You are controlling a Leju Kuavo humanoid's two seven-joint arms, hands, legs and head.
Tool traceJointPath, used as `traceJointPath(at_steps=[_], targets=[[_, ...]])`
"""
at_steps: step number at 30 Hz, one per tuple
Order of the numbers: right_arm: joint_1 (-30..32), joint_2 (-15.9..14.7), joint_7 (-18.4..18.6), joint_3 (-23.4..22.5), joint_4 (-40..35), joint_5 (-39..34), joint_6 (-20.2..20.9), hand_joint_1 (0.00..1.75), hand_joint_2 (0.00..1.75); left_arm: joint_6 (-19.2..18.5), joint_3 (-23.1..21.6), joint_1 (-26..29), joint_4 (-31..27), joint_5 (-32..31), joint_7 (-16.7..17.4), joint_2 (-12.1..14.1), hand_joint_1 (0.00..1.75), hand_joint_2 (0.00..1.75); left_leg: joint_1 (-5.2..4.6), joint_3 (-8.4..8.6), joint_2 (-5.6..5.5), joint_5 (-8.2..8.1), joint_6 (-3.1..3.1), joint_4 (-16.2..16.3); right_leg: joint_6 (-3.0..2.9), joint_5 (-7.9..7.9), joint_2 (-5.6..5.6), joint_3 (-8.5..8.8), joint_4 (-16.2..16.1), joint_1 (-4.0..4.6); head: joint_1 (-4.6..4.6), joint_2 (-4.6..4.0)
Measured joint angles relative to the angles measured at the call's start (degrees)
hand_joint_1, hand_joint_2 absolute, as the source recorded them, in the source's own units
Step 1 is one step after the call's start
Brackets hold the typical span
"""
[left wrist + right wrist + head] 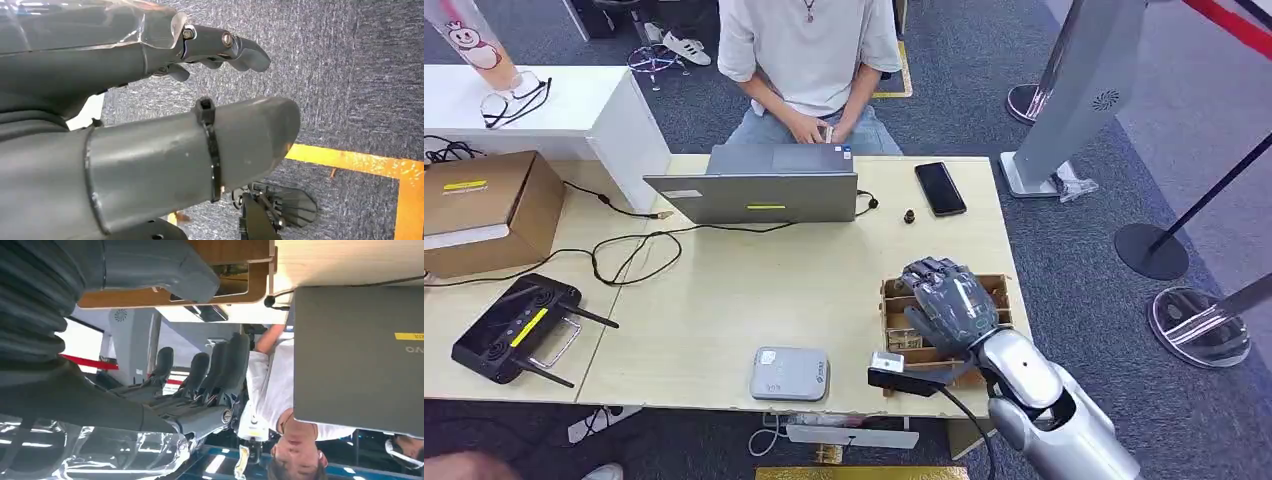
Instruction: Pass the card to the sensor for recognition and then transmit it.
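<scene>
Under my right hand (951,302) sits the card box (998,292), and my fingers (220,362) hang spread and slightly curled just above it, holding nothing that I can see; the cards (906,341) lie in the slots below my palm. If I close too early or off-line, I judge I could snag the box wall and drag it toward the reader (790,373) beside it, or lift no card. My left hand (150,125) hangs over the floor, loosely open and holding nothing.

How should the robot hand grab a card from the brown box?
Probably from above, pinching the card's top edge: the brown box is open upward and its walls block the sides. The robot hand hovers over it, hiding most of the inside, so the card's exact pose is unclear.
</scene>
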Motion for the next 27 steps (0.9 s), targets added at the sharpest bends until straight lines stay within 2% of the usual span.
traceJointPath(at_steps=[4, 5, 6, 9, 26, 27], targets=[[0.02, 0.00, 0.00, -0.09, 0.02, 0.09, 0.05, 0.79, 1.75, 0.00, 0.00, 0.00, 0.00, 0.00, 0.00, 0.00, 0.00, 0.00, 0.00, 0.00, 0.00, 0.00, 0.00, 0.00, 0.00, 0.00, 0.00, 0.00, 0.00, 0.00, 0.00, 0.00], [0.01, 0.00, 0.00, -0.13, 0.06, 0.09, 0.07, 0.84, 1.75, 0.00, 0.00, 0.00, 0.00, 0.00, 0.00, 0.00, 0.00, 0.00, 0.00, 0.00, 0.00, 0.00, 0.00, 0.00, 0.00, 0.00, 0.00, 0.00, 0.00, 0.00, 0.00, 0.00], [-0.01, 0.00, 0.00, -0.15, 0.13, 0.11, 0.09, 0.80, 1.75, 0.00, 0.00, 0.00, 0.00, 0.00, 0.00, 0.00, 0.00, 0.00, 0.00, -0.01, 0.00, 0.00, 0.00, 0.00, 0.00, 0.00, 0.00, 0.00, 0.00, 0.00, 0.00, 0.00], [-0.07, 0.00, -0.04, -0.20, 0.46, 0.13, 0.18, 0.87, 1.75, 0.00, 0.00, 0.00, 0.00, 0.00, 0.00, 0.00, 0.00, 0.00, 0.00, -0.01, 0.00, 0.00, 0.00, 0.00, 0.00, 0.00, 0.00, 0.00, 0.00, 0.00, 0.00, 0.00], [-2.12, 0.48, -0.20, -0.17, 4.70, 0.22, 0.59, 0.87, 1.75, 0.02, 0.00, 0.01, 0.00, 0.20, -0.04, 0.00, 0.00, 0.00, 0.00, -0.02, -0.01, 0.00, 0.00, 0.00, 0.00, 0.00, -0.01, 0.01, 0.00, 0.00, 0.00, 0.00], [-2.22, 0.52, 0.09, -0.20, 4.98, 0.39, 0.46, 0.86, 1.75, 0.04, 0.00, 0.16, 0.00, 0.18, -0.95, -0.02, 0.00, 0.00, 0.00, -0.02, -0.01, 0.00, 0.00, 0.00, 0.00, 0.00, -0.01, 0.00, 0.00, 0.00, 0.00, 0.00]])
